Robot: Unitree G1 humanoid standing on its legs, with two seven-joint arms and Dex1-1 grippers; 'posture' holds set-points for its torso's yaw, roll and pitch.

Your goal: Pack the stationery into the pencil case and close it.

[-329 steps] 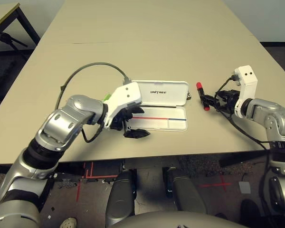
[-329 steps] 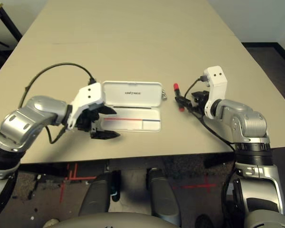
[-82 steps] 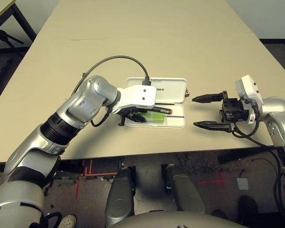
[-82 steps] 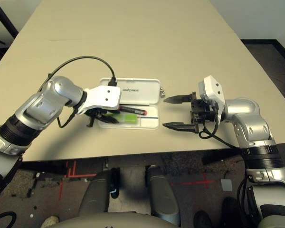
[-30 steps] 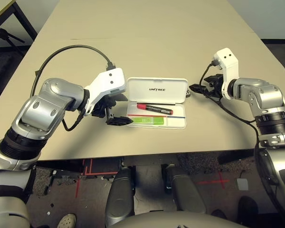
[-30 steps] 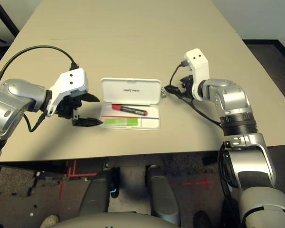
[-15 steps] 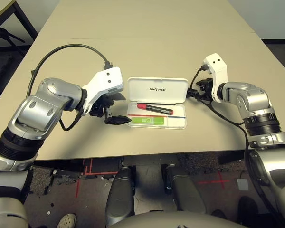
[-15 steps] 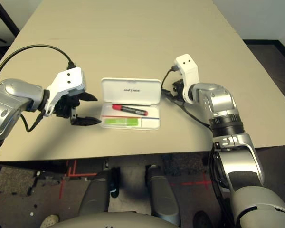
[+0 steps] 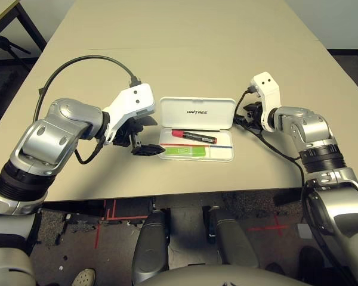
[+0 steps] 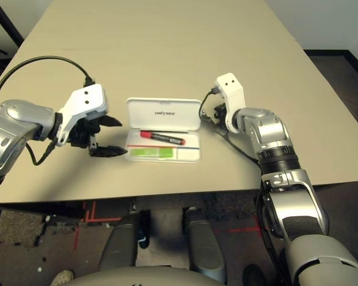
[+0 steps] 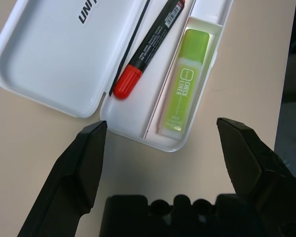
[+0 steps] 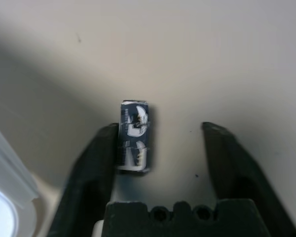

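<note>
Left eye view: the white pencil case [image 9: 197, 130] lies open on the tan table [image 9: 185, 53], its lid laid flat on the far side of its tray, the lettered face of the lid turned up. This case serves as the landmark for all that follows.

Inside the tray, the red marker [image 9: 194, 136] lies lengthwise along the side nearest the lid, its red cap toward the case's left end. The flat light-green highlighter [image 9: 184, 152] lies parallel to it along the tray's near side, also toward the left end. A thin red and blue stripe runs between the two.

The left gripper [image 9: 144, 136] hangs just off the left end of the case, above the table, touching neither case nor contents. In the left wrist view its two black fingers [image 11: 84, 163] stand spread wide, with nothing between them.

The right gripper [image 9: 243, 116] sits at the right end of the case, beside the lid's corner, low at the table. In the right wrist view the small dark, white-marked piece [image 12: 133, 137] lies on the table just beyond that corner of the case. It rests against the inner face of one finger [image 12: 96, 168]; the other finger stands clear of it with bare table between. The jaws are therefore part spread, not pinching the piece.
</note>
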